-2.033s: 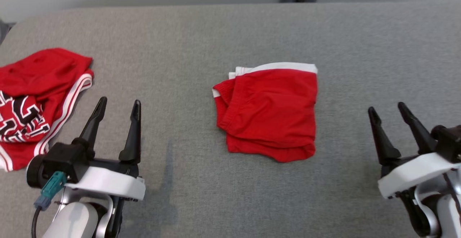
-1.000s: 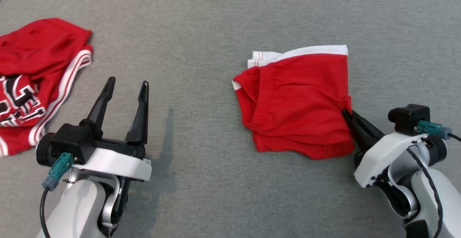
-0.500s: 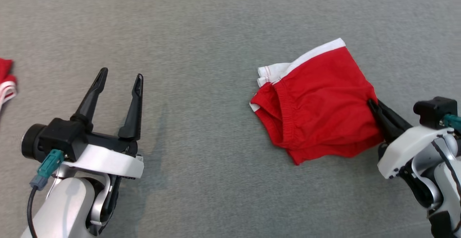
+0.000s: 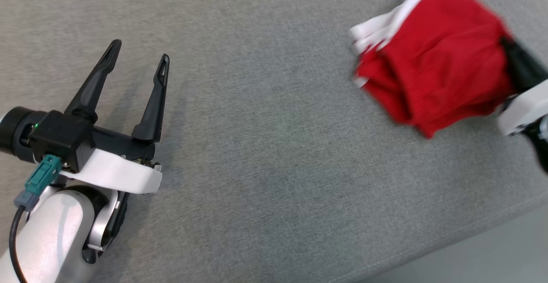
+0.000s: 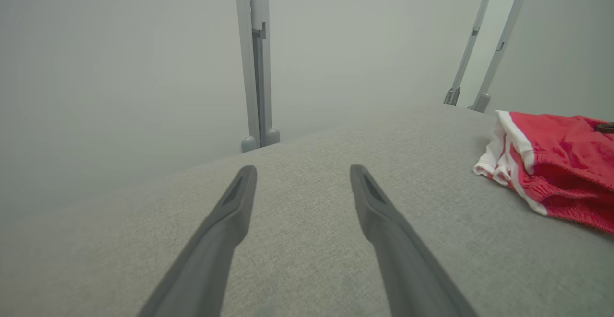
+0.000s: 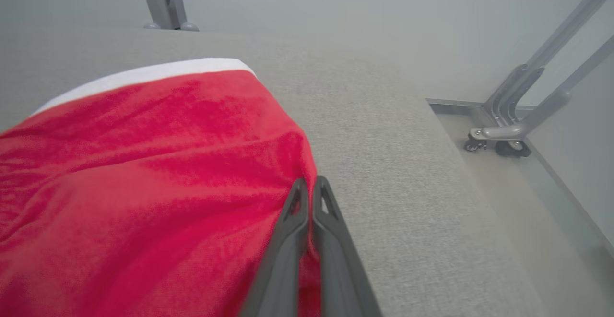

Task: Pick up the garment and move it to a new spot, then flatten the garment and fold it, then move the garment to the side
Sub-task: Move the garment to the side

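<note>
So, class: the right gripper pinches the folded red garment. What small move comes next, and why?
Probably drag the garment a little rightward, stopping short of the edge of the grey surface: the right gripper is shut on its side, and it already lies folded.

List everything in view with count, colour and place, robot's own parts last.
garment: one, red with a white waistband, folded, at the table's right.
table: one, grey fabric top, under the garment.
upright post: one, grey metal, behind the table's far edge.
wheeled frame: one, grey metal, on the floor beyond the table.
left hand: one, dark fingers, open, over bare table at the left.
right hand: one, dark fingers, shut on the garment's edge.
</note>
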You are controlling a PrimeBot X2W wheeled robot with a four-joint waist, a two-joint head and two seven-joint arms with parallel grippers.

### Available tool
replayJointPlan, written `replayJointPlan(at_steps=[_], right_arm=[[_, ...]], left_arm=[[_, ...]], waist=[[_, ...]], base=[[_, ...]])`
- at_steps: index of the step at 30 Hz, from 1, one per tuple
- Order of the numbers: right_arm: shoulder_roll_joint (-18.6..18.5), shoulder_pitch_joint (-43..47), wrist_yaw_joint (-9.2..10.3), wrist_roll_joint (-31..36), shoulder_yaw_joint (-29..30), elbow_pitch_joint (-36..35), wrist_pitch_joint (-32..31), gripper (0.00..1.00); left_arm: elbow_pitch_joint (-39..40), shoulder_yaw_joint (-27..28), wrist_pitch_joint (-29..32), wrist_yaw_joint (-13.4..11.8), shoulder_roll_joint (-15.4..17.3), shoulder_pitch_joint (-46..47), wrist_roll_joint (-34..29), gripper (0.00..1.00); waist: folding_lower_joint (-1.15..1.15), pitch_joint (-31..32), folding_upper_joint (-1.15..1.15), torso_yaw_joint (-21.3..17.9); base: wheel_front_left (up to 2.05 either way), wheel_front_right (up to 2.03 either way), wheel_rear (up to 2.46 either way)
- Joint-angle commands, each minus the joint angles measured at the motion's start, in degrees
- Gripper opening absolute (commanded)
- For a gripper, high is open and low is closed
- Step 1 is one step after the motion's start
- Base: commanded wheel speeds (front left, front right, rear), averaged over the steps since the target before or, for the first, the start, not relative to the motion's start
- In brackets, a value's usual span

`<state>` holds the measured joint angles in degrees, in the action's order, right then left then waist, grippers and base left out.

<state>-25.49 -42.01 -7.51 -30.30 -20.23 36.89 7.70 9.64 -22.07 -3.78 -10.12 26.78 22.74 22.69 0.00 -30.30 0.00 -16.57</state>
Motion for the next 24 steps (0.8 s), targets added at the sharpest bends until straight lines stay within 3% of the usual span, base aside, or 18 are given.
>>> replayJointPlan(at_steps=[1, 6, 11, 12, 13, 14, 19, 24], right_arm=[[-0.9, -1.1, 0.03, -0.2, 0.7, 1.1, 1.1, 0.0], [-3.1, -5.7, 0.03, 1.6, 5.6, 10.2, 4.8, 0.0], [-2.0, -9.1, 0.03, 3.6, 7.5, 15.8, 6.7, 0.0], [-1.8, -9.9, 0.03, 4.0, 7.7, 16.6, 6.9, 0.16], [-1.7, -10.4, 0.03, 4.4, 8.1, 17.5, 7.2, 0.49], [-1.6, -10.8, 0.03, 4.9, 8.4, 18.4, 7.3, 1.0], [-1.7, -12.3, 0.03, 7.4, 11.5, 20.7, 7.7, 1.0], [-0.8, -9.3, 0.03, 10.0, 17.2, 13.5, 7.6, 1.0]], left_arm=[[0.4, 0.1, 0.3, 0.3, 0.6, 1.2, -0.5, 1.0], [2.2, -0.3, 2.1, 0.4, 1.7, 2.9, -1.2, 1.0], [3.4, -0.3, 3.4, 0.2, 2.6, 3.7, -1.7, 1.0], [3.5, -0.2, 3.6, 0.2, 2.8, 3.8, -1.7, 1.0], [3.6, -0.2, 3.7, 0.2, 2.9, 3.9, -1.7, 1.0], [3.7, -0.1, 3.7, 0.2, 3.0, 3.9, -1.7, 1.0], [3.2, 0.1, 3.2, 0.0, 2.8, 3.2, -1.0, 1.0], [1.6, 0.2, 1.2, -0.7, 1.7, 1.6, 0.0, 1.0]], waist=[[0.0, -2.4, 0.0, -2.2], [0.0, -4.7, 0.0, -3.8], [0.0, -6.1, 0.0, -4.5], [0.0, -6.3, 0.0, -4.6], [0.0, -6.4, 0.0, -4.6], [0.0, -6.5, 0.0, -4.6], [0.0, -5.8, 0.0, -4.1], [0.0, -2.9, 0.0, -3.2]], base=[[0.0, 0.0, 0.0], [0.0, 0.0, 0.0], [0.0, 0.0, 0.0], [0.0, 0.0, 0.0], [0.0, 0.0, 0.0], [0.0, 0.0, 0.0], [0.0, 0.0, 0.0], [0.0, 0.0, 0.0]])
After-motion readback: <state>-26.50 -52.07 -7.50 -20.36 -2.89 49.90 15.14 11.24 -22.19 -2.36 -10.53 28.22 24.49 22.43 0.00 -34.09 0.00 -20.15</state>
